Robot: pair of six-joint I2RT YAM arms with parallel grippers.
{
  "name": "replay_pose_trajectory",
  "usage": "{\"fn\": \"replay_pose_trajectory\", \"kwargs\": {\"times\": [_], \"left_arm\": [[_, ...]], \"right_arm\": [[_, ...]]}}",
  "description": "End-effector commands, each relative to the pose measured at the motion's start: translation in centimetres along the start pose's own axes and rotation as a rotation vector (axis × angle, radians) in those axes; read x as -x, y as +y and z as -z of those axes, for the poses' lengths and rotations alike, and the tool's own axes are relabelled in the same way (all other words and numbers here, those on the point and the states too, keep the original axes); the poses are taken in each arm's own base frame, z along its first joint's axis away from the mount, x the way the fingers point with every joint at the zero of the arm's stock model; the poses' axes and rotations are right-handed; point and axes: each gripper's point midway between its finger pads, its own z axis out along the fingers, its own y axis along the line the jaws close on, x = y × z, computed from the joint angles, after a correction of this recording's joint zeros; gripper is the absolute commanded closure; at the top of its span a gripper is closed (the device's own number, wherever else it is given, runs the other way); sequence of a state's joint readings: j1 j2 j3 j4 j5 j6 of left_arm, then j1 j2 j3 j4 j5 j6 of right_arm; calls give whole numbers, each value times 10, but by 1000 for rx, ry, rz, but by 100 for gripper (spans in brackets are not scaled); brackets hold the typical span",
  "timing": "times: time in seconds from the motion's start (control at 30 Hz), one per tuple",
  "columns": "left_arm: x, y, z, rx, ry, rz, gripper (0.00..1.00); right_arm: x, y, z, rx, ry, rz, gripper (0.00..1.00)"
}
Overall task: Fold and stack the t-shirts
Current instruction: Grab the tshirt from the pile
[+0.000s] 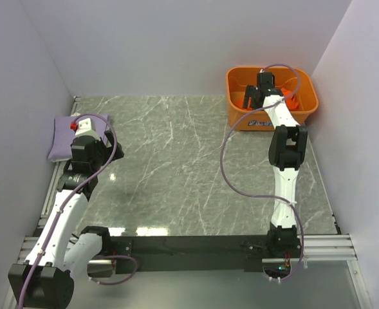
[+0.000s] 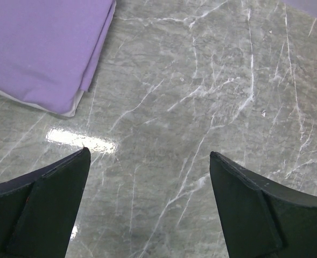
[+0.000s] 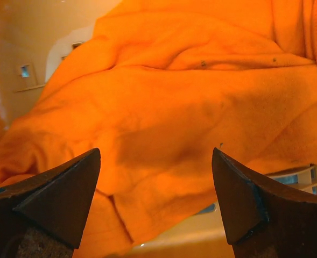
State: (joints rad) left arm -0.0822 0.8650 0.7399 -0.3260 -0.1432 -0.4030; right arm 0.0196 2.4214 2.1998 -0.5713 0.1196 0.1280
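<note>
The basket [image 1: 235, 96] has a small label [image 1: 261, 121] on its front, but the words are too tiny to read.

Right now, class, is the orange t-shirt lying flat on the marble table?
No, the orange t-shirt lies crumpled inside the orange basket.

A rigid orange plastic basket [image 1: 235, 103] sits at the far right corner of the grey, white-veined marble-patterned tabletop [image 1: 176, 167], between pale walls [image 1: 176, 38].
</note>
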Motion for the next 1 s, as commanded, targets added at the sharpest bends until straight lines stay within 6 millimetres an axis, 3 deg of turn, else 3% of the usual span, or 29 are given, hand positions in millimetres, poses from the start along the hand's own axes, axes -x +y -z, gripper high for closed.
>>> {"fn": "replay_pose_trajectory", "kwargs": {"times": [0.0, 0.23, 0.33, 0.43, 0.47, 0.57, 0.77, 0.8, 0.83, 0.87, 0.9, 0.93, 0.97], "left_arm": [[9, -6, 4, -30, -36, -10, 3], [20, -6, 13, -31, -65, -17, 3], [19, -5, 14, -23, -61, -15, 3], [16, -5, 14, -25, -57, -10, 4], [15, -5, 13, -26, -55, -9, 4], [17, -6, 15, -32, -63, -5, 4], [20, -4, 17, -25, -75, -11, 4], [21, -4, 18, -25, -80, -12, 4], [21, -4, 19, -24, -81, -12, 4], [21, -3, 19, -22, -84, -12, 3], [21, -3, 19, -22, -85, -16, 4], [21, -2, 19, -21, -86, -15, 4], [22, -3, 20, -22, -93, -14, 4]], "right_arm": [[10, -6, 0, -6, -17, 8, 11], [-33, 3, -24, 35, 107, 7, 17], [-37, 3, -27, 40, 108, 10, 24], [-27, 7, -21, 62, 70, 12, 47], [-20, 7, -19, 66, 47, 10, 69], [3, 11, -6, 87, -23, 14, 99], [61, 20, 37, 161, -200, -2, 100], [79, 23, 57, 190, -254, -10, 100], [79, 24, 62, 201, -267, -11, 100], [94, 27, 73, 218, -324, -14, 100], [110, 28, 95, 236, -377, -21, 100], [110, 30, 100, 248, -390, -21, 100], [123, 31, 112, 266, -444, -23, 100]]}}
